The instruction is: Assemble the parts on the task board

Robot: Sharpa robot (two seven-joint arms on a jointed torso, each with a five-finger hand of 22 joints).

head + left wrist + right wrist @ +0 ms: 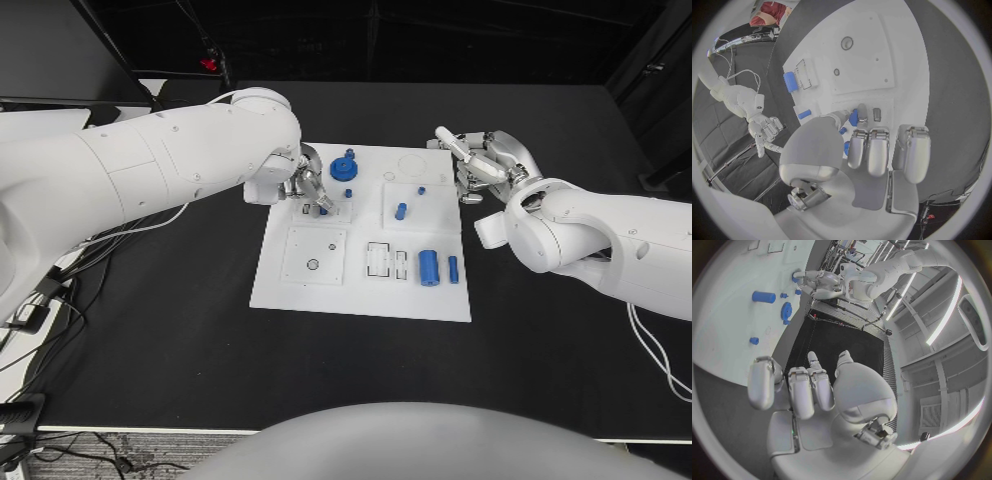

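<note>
A small blue part [853, 118] is pinched by the left robot hand [306, 190] over the task board [361, 300], while nothing is held by the right robot hand [476, 160], fingers apart.

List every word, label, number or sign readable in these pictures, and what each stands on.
None can be read. The task board bears only outlines and holes, no lettering. The blue parts, the left hand and the right hand carry no legible marks.
</note>
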